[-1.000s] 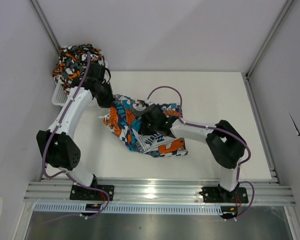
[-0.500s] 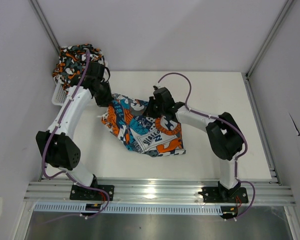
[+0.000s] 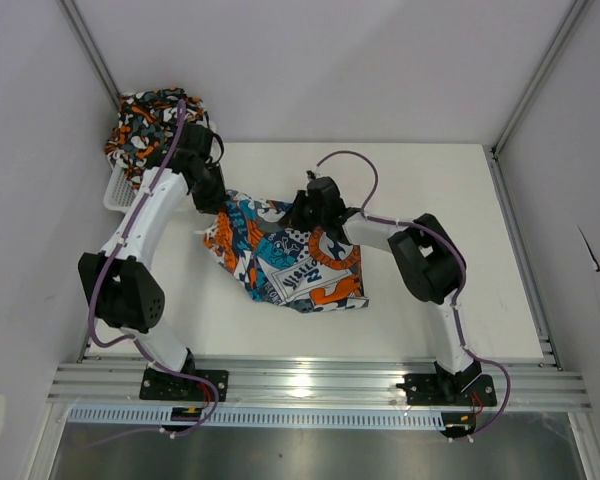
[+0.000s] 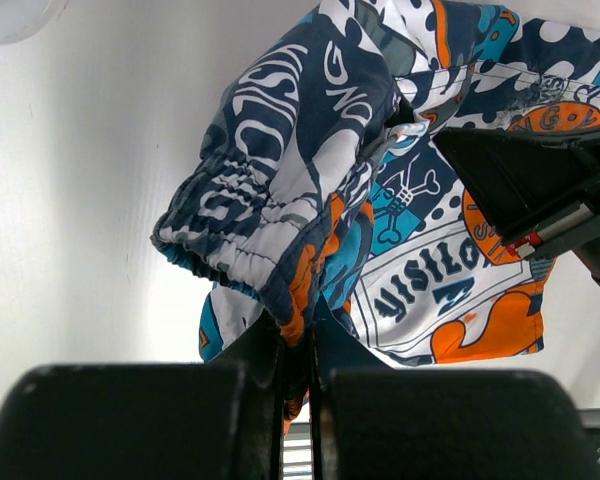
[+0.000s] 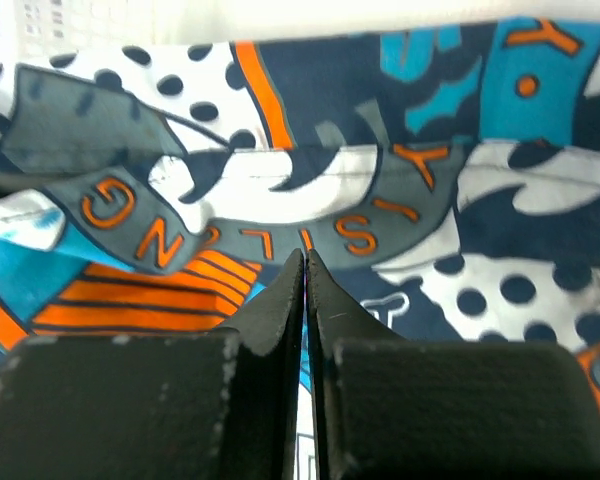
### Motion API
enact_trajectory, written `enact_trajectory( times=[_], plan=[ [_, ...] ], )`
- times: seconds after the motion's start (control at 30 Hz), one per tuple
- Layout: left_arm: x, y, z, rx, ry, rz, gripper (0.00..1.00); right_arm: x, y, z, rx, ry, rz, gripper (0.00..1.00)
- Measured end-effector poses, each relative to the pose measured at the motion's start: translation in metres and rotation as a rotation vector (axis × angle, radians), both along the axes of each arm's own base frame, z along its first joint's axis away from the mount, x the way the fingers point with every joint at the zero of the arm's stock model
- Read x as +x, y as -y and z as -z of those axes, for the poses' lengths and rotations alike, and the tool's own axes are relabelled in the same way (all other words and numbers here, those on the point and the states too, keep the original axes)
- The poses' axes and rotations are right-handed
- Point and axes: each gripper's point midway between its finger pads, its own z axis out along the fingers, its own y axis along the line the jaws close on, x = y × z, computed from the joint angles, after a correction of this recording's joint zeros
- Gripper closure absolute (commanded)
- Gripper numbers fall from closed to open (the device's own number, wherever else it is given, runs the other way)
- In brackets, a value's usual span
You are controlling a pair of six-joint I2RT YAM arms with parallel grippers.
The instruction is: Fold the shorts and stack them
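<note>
At the far left corner your camouflage shorts [image 3: 150,122] sit heaped in the white mesh basket [image 3: 118,192], which stands at the desk's [image 3: 440,190] left edge. Just right of it, your left pincer [image 3: 208,196] is clenched on the patchwork shorts [image 3: 295,268]. In the left wrist view the pincer [image 4: 298,345] nips the gathered elastic waistband, and the cloth [image 4: 290,150] hangs bunched and lifted above it. The rest of that pair lies crumpled on the desk's middle, between the two arms. Further right, your right pincer [image 3: 306,214] meets the far edge of the same pair. In its own view the pincer [image 5: 304,268] is closed tight, its empty tips over the print [image 5: 400,150].
</note>
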Motion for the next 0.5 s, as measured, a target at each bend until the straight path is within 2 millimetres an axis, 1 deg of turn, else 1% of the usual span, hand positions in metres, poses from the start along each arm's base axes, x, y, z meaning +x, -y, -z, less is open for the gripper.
enact_trajectory(
  times=[0.1, 0.27, 0.4, 0.5],
  plan=[
    [0.001, 0.0, 0.003, 0.002, -0.008, 0.0, 1.0, 0.007, -0.006, 0.001, 0.031, 0.005, 0.006, 0.96],
    [0.002, 0.0, 0.004, 0.002, -0.009, 0.0, 1.0, 0.023, -0.017, -0.007, 0.08, 0.039, 0.016, 0.96],
    [0.004, 0.003, 0.003, -0.005, 0.0, 0.005, 1.0, 0.042, -0.029, -0.012, 0.099, 0.059, 0.029, 0.97],
    [0.004, 0.005, 0.003, -0.008, 0.002, 0.01, 1.0, 0.053, -0.036, -0.007, 0.077, 0.058, 0.053, 0.97]
  ],
)
